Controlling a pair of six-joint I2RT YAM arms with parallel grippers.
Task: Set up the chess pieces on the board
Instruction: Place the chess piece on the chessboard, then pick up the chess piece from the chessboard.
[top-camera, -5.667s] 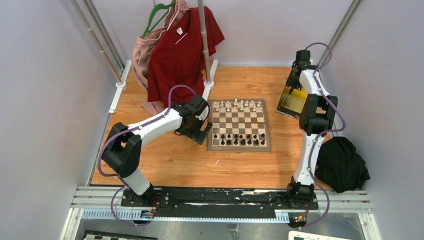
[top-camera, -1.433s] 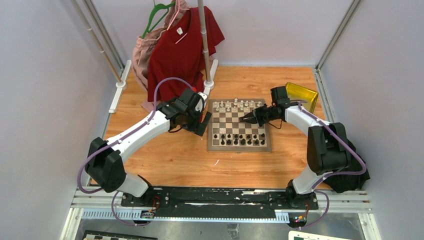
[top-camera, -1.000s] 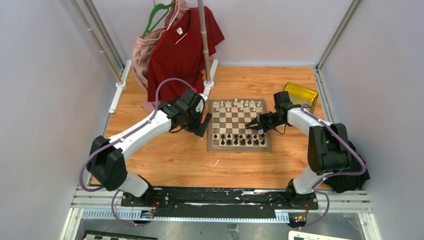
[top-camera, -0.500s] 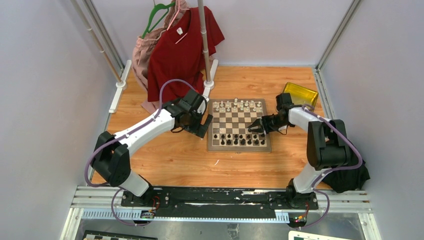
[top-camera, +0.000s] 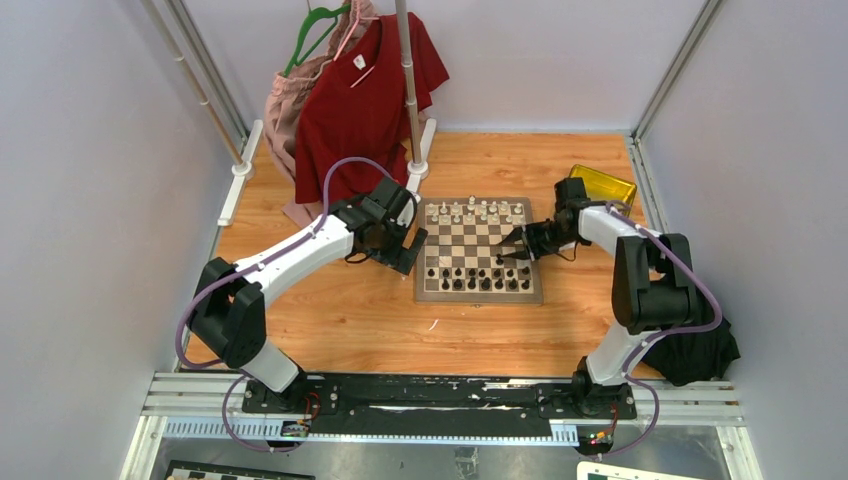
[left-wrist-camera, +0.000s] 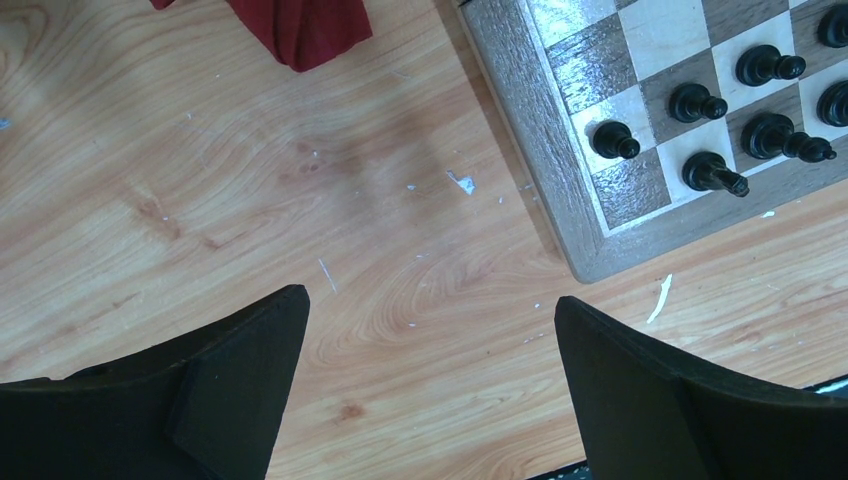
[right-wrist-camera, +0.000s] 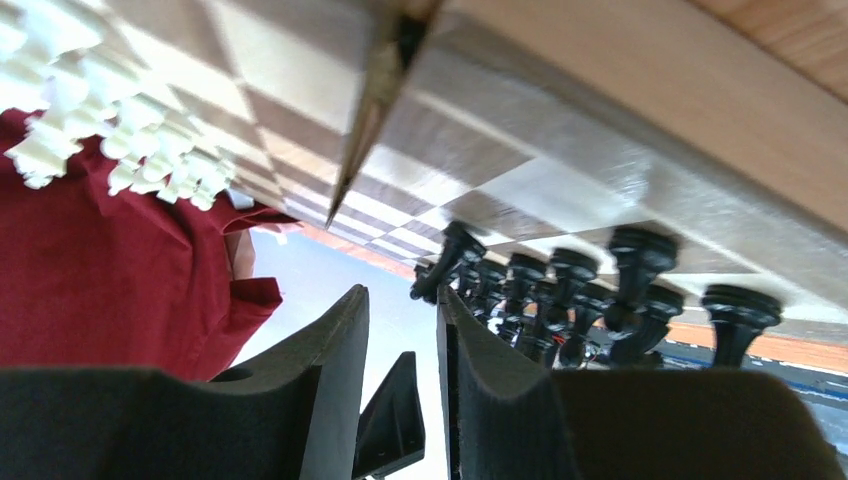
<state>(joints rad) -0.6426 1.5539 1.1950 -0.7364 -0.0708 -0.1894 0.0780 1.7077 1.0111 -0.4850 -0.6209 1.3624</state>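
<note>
Just ahead of the right end effector (right-wrist-camera: 400, 295), its jaws narrowly apart and empty, the black chess pieces (right-wrist-camera: 573, 272) stand upright in rows on the board (top-camera: 470, 297). That arm is nearer. The left end effector (left-wrist-camera: 430, 300), spread wide, hangs beside the board's corner.

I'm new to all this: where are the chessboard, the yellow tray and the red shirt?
chessboard (top-camera: 470, 243): top view, a bare square in its middle rows.
yellow tray (top-camera: 610, 186): top view, the uncovered yellow part.
red shirt (top-camera: 360, 110): top view, the chest of the hanging shirt.
</note>
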